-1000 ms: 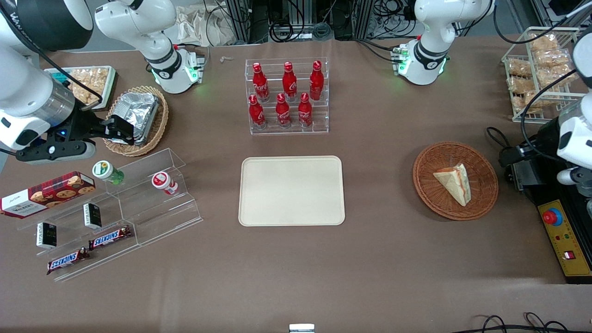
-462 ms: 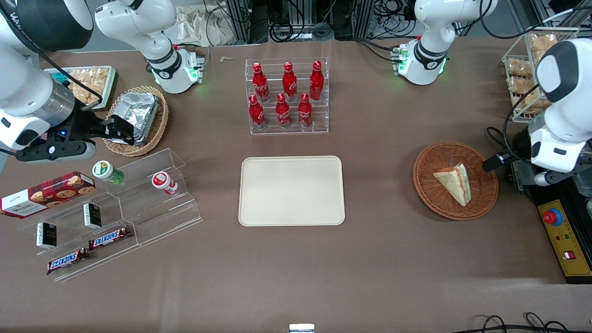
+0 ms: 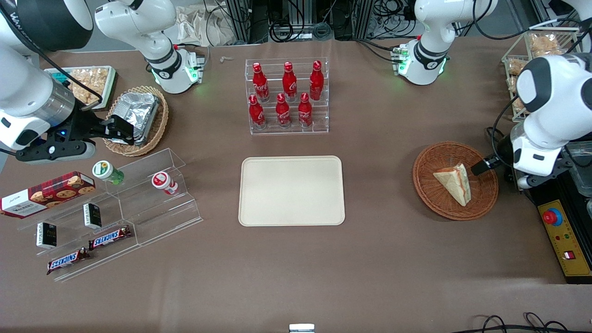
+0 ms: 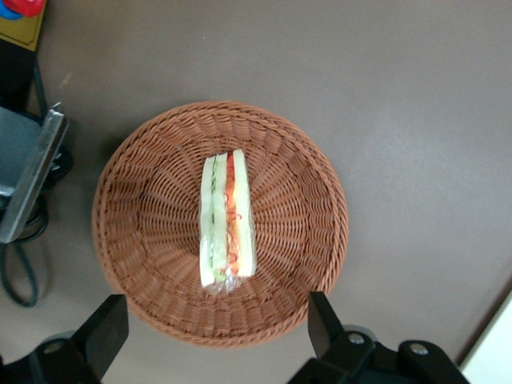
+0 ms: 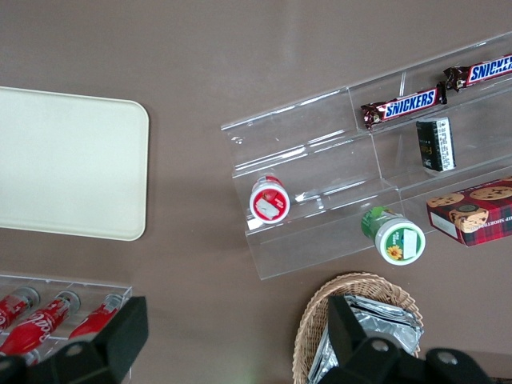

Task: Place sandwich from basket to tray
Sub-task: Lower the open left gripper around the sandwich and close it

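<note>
Black fingers: my gripper hangs above the basket's rim nearest the working arm's end of the table, fingers spread wide, holding nothing.
Sandwich: it lies on its side in the middle of the basket, filling edge up toward my wrist camera, clear of the gripper.
Handling: I judge it light, soft and easily crushed; the clear wrap looks slippery.
Hold: I would straddle the wedge across its two bread faces near the middle, closing gently, not on the thin tip.
Basket: woven, reddish-brown, probably light enough to shift if nudged.
Tray: bare, well apart, toward the table's centre.
</note>
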### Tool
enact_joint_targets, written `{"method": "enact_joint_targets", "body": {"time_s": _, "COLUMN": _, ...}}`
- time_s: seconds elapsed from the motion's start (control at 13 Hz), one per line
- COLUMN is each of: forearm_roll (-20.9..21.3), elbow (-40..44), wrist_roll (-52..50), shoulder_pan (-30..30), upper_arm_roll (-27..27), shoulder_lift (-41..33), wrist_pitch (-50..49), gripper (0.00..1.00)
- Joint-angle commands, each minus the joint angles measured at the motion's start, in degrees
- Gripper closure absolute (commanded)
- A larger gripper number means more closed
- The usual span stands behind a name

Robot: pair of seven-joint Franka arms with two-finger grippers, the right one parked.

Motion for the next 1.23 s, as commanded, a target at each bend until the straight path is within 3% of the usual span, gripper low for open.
{"method": "enact_joint_targets", "body": {"time_s": 0.0, "forearm_roll": -0.5, "elbow": -5.2, "wrist_roll": -1.2, "shoulder_pan": -0.3, "upper_arm_roll": 0.2, "shoulder_lift": -0.5, "wrist_pitch": 6.0, "gripper": 0.0}}
{"method": "enact_joint_targets", "body": {"time_s": 0.69, "forearm_roll": -0.8, "elbow": -6.2, "wrist_roll": -2.2, "shoulder_pan": -0.5, "upper_arm_roll": 0.1, "shoulder_lift": 4.8, "wrist_pitch": 8.9, "gripper": 0.0}}
{"method": "enact_joint_targets", "body": {"time_s": 1.15, "forearm_roll": -0.8, "elbow": -11.1, "wrist_roll": -2.3, "shoulder_pan": -0.7, "upper_arm_roll": 0.1, "shoulder_lift": 6.1, "wrist_pitch": 17.5, "gripper": 0.0}}
